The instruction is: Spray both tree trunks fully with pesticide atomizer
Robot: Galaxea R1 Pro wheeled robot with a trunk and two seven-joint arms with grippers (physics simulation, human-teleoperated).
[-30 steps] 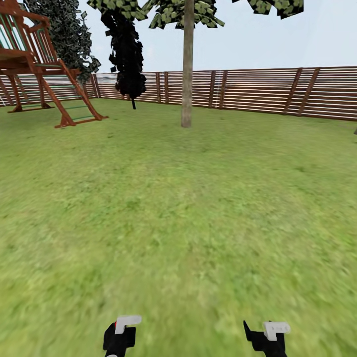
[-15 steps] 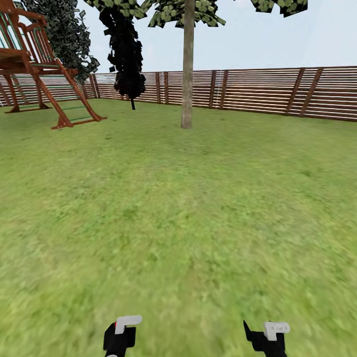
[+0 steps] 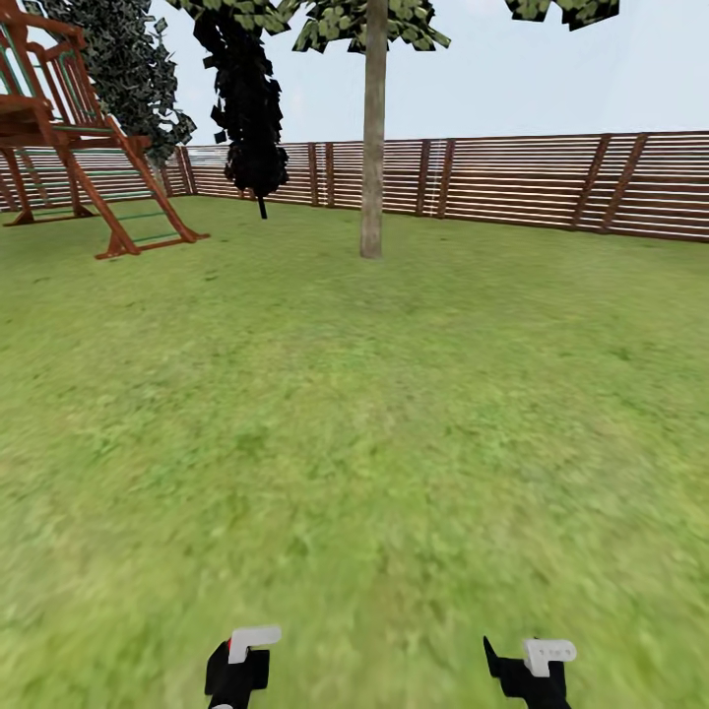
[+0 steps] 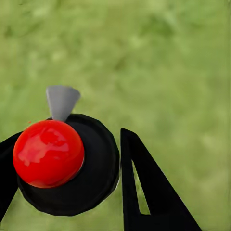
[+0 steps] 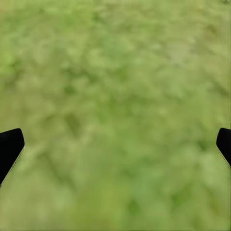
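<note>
Left hand (image 4: 67,178) around round, red-capped pesticide atomizer (image 4: 67,166)

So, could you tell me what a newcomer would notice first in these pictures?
Probably the tall tree trunk rising mid-lawn before the slatted fence, with a red-brown wooden play frame at far left. In the left wrist view, the left end effector grips a black object with a glossy red ball.

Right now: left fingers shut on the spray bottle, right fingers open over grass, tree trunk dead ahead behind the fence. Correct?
One error: the tree trunk stands in front of the fence, on the lawn, as the head view shows. The rest holds: the left fingers grip the spray bottle; the right fingers are open over grass.
</note>
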